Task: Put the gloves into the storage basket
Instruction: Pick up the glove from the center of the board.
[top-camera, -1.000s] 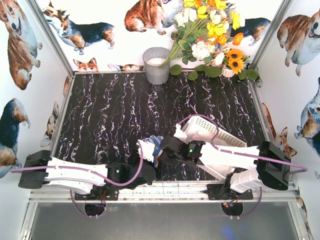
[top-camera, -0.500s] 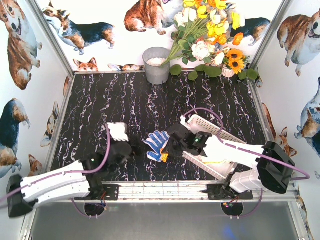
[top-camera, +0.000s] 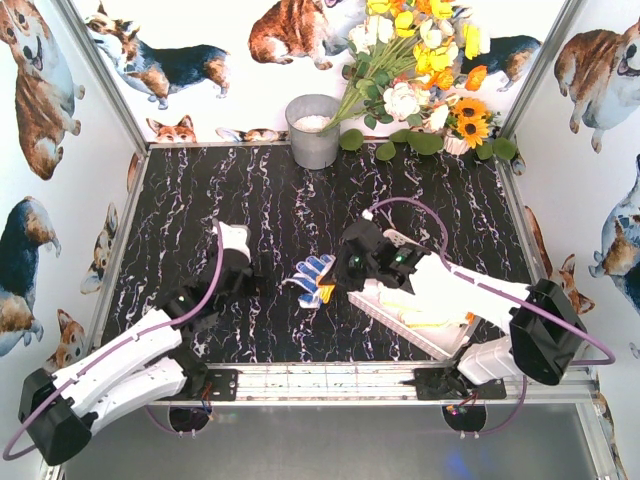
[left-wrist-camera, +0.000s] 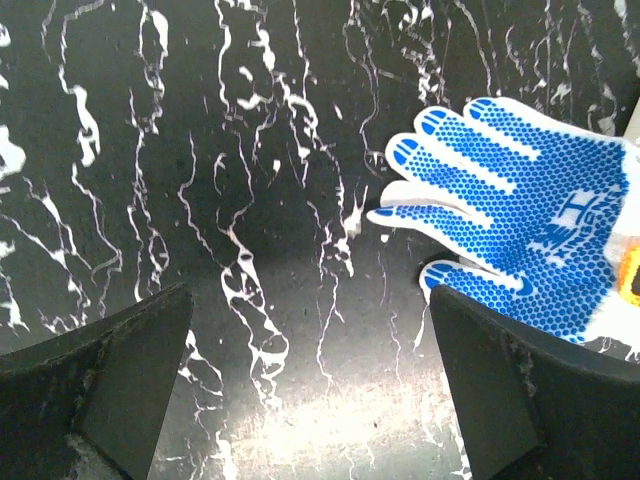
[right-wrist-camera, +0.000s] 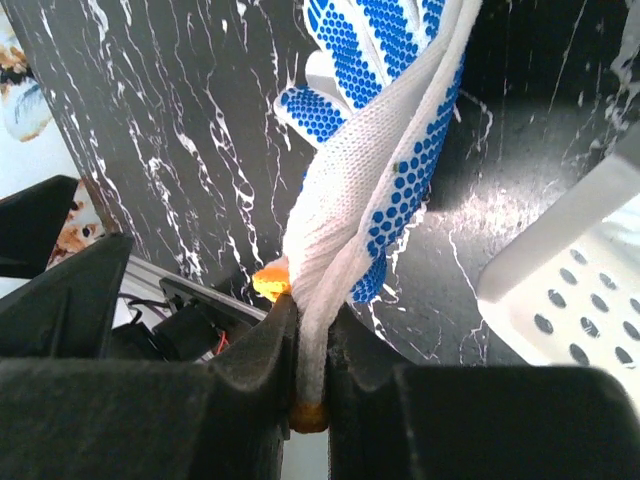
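My right gripper (top-camera: 337, 278) is shut on the orange-trimmed cuff of a white glove with a blue-dotted palm (top-camera: 312, 277), which hangs just above the black marble table, left of the storage basket. In the right wrist view the jaws (right-wrist-camera: 312, 365) pinch the cuff and the glove (right-wrist-camera: 385, 170) hangs away from them. The white perforated storage basket (top-camera: 447, 276) lies under my right arm with pale gloves (top-camera: 428, 318) inside; its corner shows in the right wrist view (right-wrist-camera: 585, 290). My left gripper (top-camera: 243, 275) is open and empty, to the left of the glove (left-wrist-camera: 520, 230).
A grey metal bucket (top-camera: 313, 130) stands at the back centre, with a bunch of artificial flowers (top-camera: 425, 70) to its right. Corgi-printed walls close in the table on three sides. A metal rail (top-camera: 330, 380) runs along the front edge.
My left gripper has let go and pulled back left, away from the glove. My right gripper holds the blue-dotted glove at about the same spot as before. The basket has settled flatter.
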